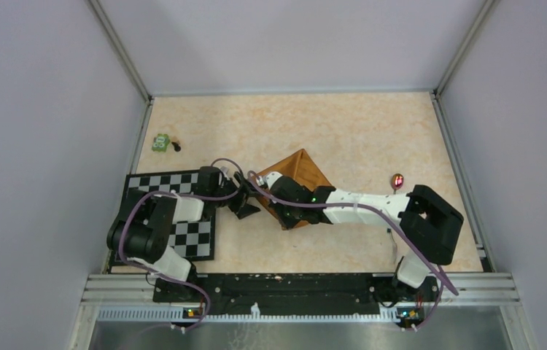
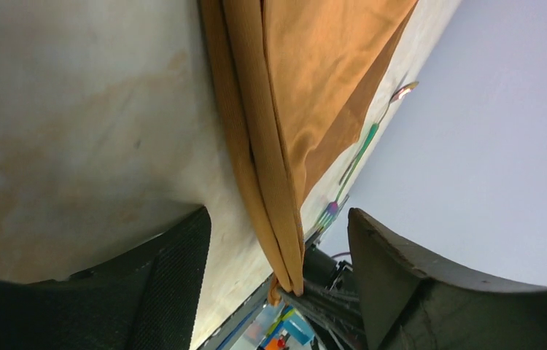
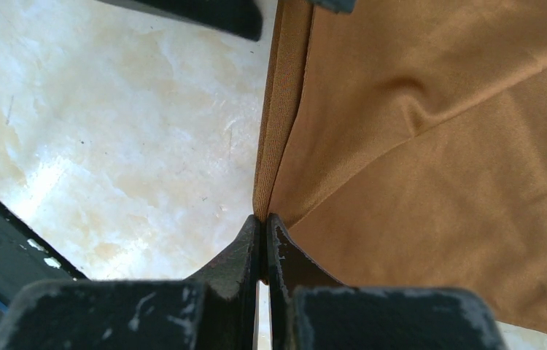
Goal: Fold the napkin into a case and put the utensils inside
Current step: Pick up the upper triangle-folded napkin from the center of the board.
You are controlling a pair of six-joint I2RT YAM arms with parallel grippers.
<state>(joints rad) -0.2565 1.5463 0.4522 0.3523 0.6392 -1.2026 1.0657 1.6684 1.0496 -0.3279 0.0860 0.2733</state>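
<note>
Napkin (image 1: 301,169) mid-frame, lower half hidden by arms (image 1: 343,204). Right jaws pinch its edge; left jaws spread astride it.

From above, both arms hide the near part of the napkin (image 1: 301,169) from us. At the left wrist we see the utensils (image 2: 364,144) blurred, partly behind its fold.

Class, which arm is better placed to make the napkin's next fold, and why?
Right: the right end effector is shut on the napkin edge; the left end effector stands open astride the fold, holding nothing.
</note>
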